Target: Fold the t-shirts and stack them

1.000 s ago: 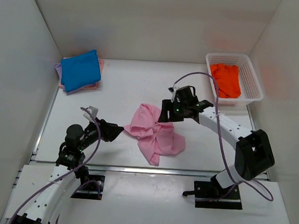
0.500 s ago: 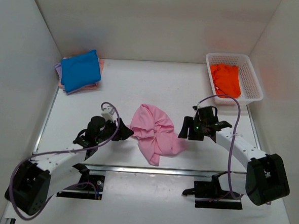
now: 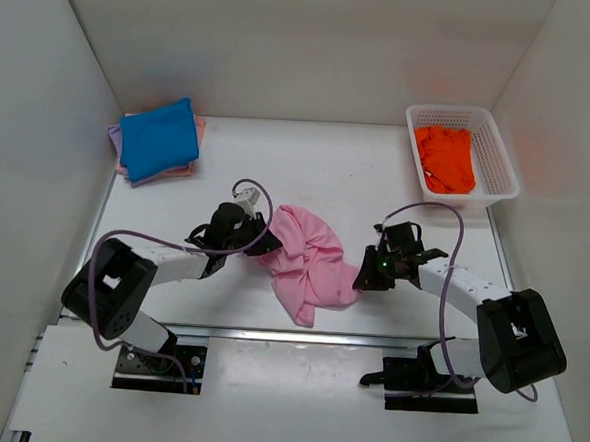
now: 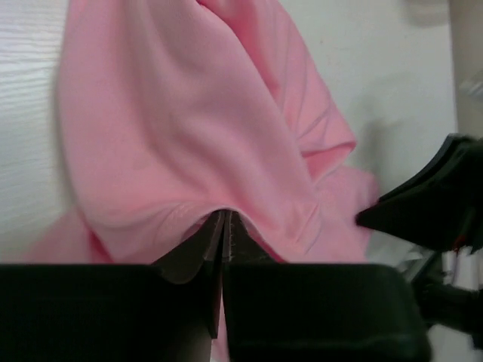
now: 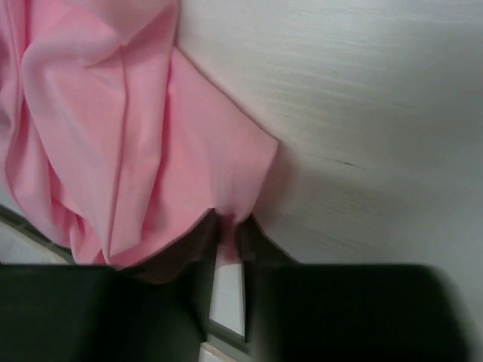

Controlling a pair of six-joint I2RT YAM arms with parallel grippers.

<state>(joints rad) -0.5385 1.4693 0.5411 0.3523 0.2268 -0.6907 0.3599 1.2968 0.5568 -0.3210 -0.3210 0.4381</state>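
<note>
A crumpled light pink t-shirt (image 3: pixel 307 262) lies in the middle of the table. My left gripper (image 3: pixel 261 245) is shut on the shirt's left edge; in the left wrist view the pink cloth (image 4: pixel 204 143) bunches at the closed gripper (image 4: pixel 225 219). My right gripper (image 3: pixel 360 278) is shut on the shirt's right edge, and the right wrist view shows a pink fold (image 5: pixel 113 143) pinched in that gripper (image 5: pixel 229 226). A folded bright blue t-shirt (image 3: pixel 158 138) tops a stack at the back left, over lavender (image 3: pixel 113 135) and pink layers. An orange t-shirt (image 3: pixel 446 158) lies in the basket.
The white lattice basket (image 3: pixel 499 158) stands at the back right by the wall. White walls close in the table on the left, back and right. A metal rail (image 3: pixel 298 333) runs along the near table edge. Purple cables loop over both arms.
Both arms moved in to the pink shirt's sides, the left from the near left, the right from above it. Both grippers were open and have closed on the cloth.
</note>
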